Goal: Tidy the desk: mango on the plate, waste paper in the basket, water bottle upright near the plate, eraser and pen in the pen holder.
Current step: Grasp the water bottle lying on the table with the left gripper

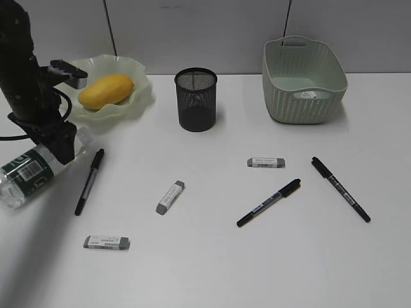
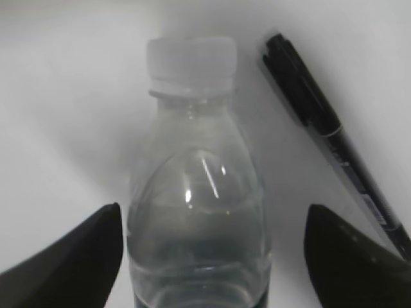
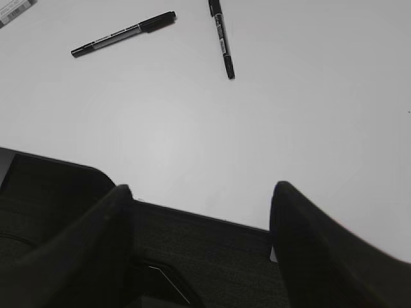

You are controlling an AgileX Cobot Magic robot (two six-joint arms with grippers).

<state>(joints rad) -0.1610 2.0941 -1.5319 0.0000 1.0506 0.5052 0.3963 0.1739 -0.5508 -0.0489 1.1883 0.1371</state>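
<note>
The water bottle (image 1: 26,172) lies on its side on the desk (image 1: 212,256) at the far left. My left gripper (image 1: 64,151) is open, its fingers either side of the bottle's shoulder (image 2: 199,212) without touching it (image 2: 212,256). The mango (image 1: 106,90) lies on the plate (image 1: 138,69). A small white paper scrap (image 1: 308,94) lies inside the basket (image 1: 302,109). The pen holder (image 1: 196,99) stands at the back middle. Three pens (image 1: 89,181) (image 1: 268,203) (image 1: 340,188) and three erasers (image 1: 266,162) (image 1: 170,197) (image 1: 106,242) lie loose. My right gripper (image 3: 202,189) is open and empty.
One pen (image 2: 334,135) lies right beside the bottle's cap (image 2: 191,61). The right wrist view looks over the desk's front edge (image 3: 192,215), with two pens (image 3: 122,33) (image 3: 221,38) far ahead. A wall runs behind the desk.
</note>
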